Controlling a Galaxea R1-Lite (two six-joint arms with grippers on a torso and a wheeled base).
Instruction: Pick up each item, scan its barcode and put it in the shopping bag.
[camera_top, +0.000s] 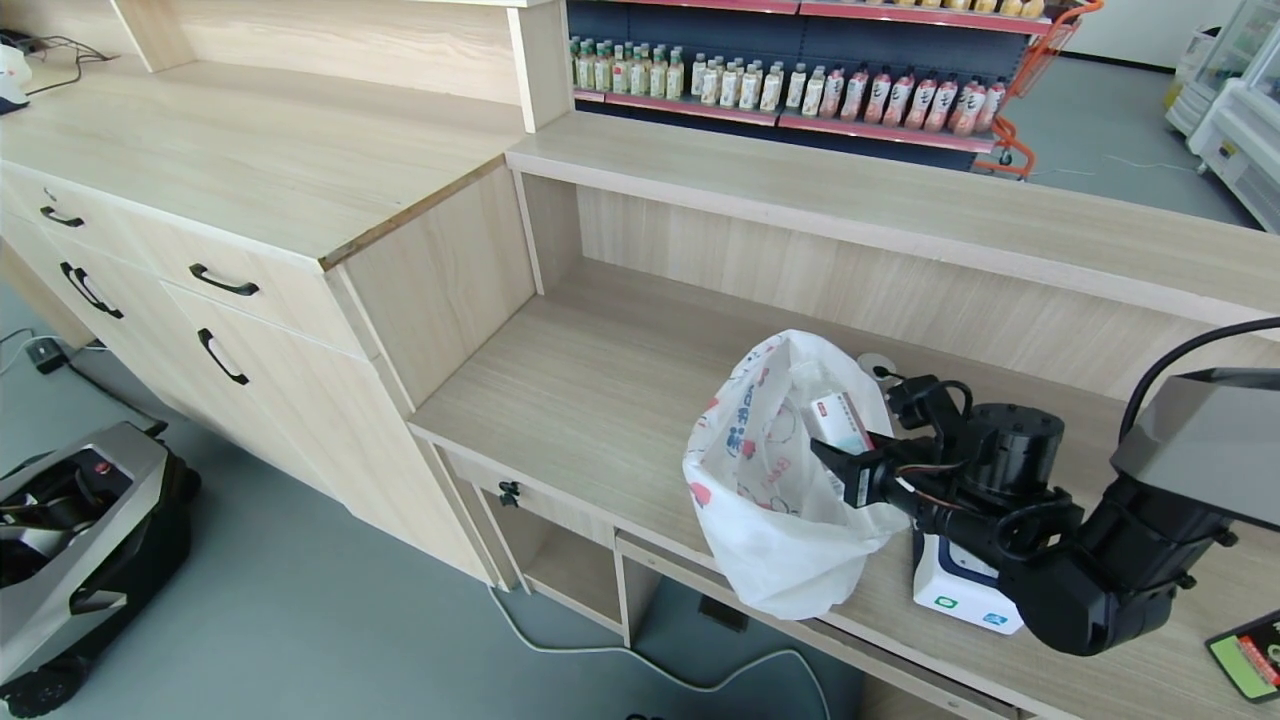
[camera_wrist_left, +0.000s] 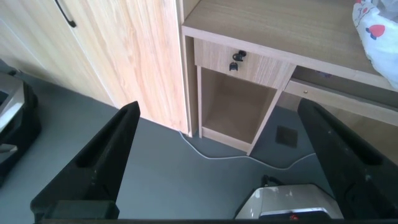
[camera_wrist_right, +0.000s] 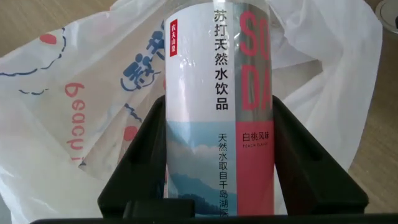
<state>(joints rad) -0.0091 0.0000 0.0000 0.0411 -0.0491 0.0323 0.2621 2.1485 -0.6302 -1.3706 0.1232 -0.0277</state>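
My right gripper (camera_top: 838, 452) is shut on a slim drink bottle (camera_top: 838, 420) with a white, pink and blue label, holding it at the mouth of the white printed shopping bag (camera_top: 775, 490) on the lower counter. In the right wrist view the bottle (camera_wrist_right: 217, 106) stands between the black fingers (camera_wrist_right: 140, 155), with the bag (camera_wrist_right: 74, 106) spread behind it. My left gripper (camera_wrist_left: 217, 168) hangs open, holding nothing, high over the grey floor in front of the counter.
A white scanner box (camera_top: 960, 595) stands just right of the bag, under my right arm. A dark card with a green patch (camera_top: 1250, 655) lies at the counter's right edge. A raised ledge (camera_top: 900, 200) runs behind. A keyed drawer (camera_wrist_left: 235, 60) sits under the counter.
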